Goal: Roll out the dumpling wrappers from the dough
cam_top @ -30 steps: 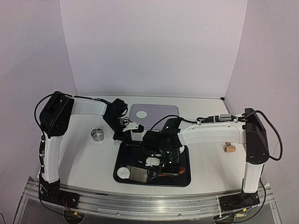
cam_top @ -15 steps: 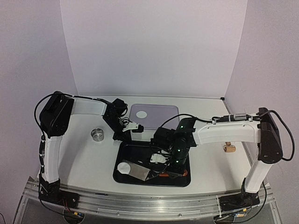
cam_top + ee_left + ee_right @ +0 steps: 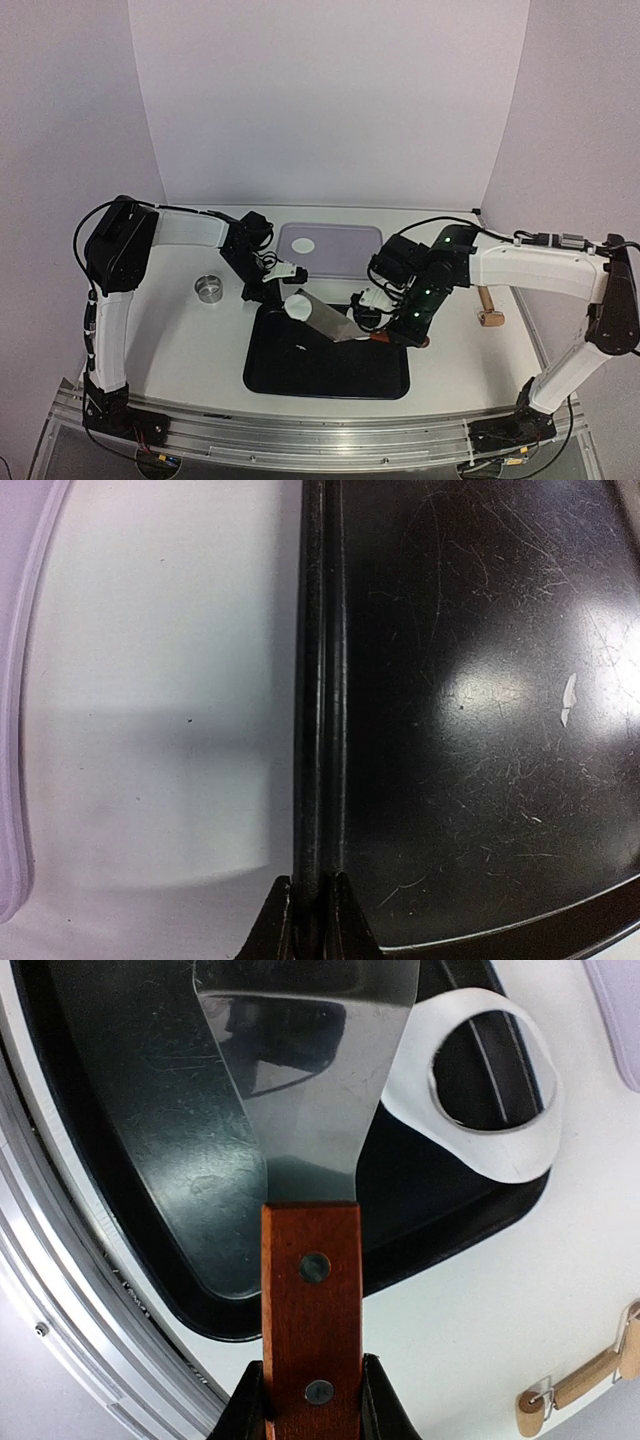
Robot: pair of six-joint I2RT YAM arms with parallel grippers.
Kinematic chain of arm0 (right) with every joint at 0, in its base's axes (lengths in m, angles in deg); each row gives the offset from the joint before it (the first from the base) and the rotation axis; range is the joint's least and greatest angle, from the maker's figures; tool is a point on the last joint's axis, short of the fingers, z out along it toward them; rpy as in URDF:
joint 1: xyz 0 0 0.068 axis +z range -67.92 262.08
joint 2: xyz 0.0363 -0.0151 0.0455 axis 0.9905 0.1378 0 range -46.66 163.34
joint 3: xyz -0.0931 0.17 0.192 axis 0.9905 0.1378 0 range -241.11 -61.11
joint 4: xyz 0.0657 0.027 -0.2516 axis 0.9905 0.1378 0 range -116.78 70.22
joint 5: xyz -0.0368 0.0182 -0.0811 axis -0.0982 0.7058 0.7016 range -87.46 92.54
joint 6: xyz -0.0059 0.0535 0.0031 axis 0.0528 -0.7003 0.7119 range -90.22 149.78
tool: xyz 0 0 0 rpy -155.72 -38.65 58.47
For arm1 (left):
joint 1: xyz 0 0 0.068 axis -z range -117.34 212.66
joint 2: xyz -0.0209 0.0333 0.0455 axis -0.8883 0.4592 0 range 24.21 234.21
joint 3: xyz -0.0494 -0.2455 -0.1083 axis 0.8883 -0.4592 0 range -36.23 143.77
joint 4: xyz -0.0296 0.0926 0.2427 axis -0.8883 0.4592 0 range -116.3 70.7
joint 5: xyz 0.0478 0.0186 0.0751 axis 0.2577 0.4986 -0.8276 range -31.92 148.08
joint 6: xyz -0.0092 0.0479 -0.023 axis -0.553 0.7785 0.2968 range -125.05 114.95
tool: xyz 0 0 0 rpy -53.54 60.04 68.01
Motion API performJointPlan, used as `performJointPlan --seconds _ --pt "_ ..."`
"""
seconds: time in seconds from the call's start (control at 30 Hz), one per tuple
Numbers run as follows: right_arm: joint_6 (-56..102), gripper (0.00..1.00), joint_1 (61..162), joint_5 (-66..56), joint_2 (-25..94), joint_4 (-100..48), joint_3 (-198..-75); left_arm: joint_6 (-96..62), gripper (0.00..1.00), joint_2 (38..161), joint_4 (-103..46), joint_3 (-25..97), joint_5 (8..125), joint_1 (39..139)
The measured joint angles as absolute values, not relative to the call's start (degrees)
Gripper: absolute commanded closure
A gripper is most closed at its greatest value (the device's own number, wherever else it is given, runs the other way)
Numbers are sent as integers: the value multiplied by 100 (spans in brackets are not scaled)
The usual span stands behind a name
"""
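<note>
One dumpling wrapper [image 3: 308, 243], a small white disc, lies on the purple mat [image 3: 345, 255]. My left gripper [image 3: 262, 292] is shut on the far left rim of the black tray [image 3: 300, 375]; in the left wrist view the gripper [image 3: 312, 905] pinches that rim [image 3: 318, 680]. My right gripper [image 3: 373, 332] is shut on the wooden handle [image 3: 310, 1300] of a steel scraper [image 3: 300, 1080]. A white dough ring with a hole [image 3: 485, 1150] lies beside the blade over the tray's far right corner; it also shows in the top view [image 3: 297, 305].
A small steel ring [image 3: 209, 288] stands on the table left of the tray. A wooden rolling pin [image 3: 488, 305] lies to the right and shows in the right wrist view [image 3: 580, 1388]. A small white dough scrap [image 3: 568, 700] sticks to the tray floor [image 3: 480, 780].
</note>
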State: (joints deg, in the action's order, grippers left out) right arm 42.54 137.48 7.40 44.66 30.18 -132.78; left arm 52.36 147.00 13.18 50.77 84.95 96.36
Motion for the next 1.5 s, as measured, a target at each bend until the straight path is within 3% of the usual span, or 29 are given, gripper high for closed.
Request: performJointPlan --seconds 0.53,1.07,1.5 --pt "4439 100 12324 1271 4604 3182 -13823 5025 100 14697 1333 5069 8522 9636" --pt "4834 100 11659 2336 6889 3330 -16136 4912 77 14697 1264 5062 8425 9651" --pt "5348 100 11645 3285 7568 3651 -16777 4910 61 14690 1222 5062 8335 9647"
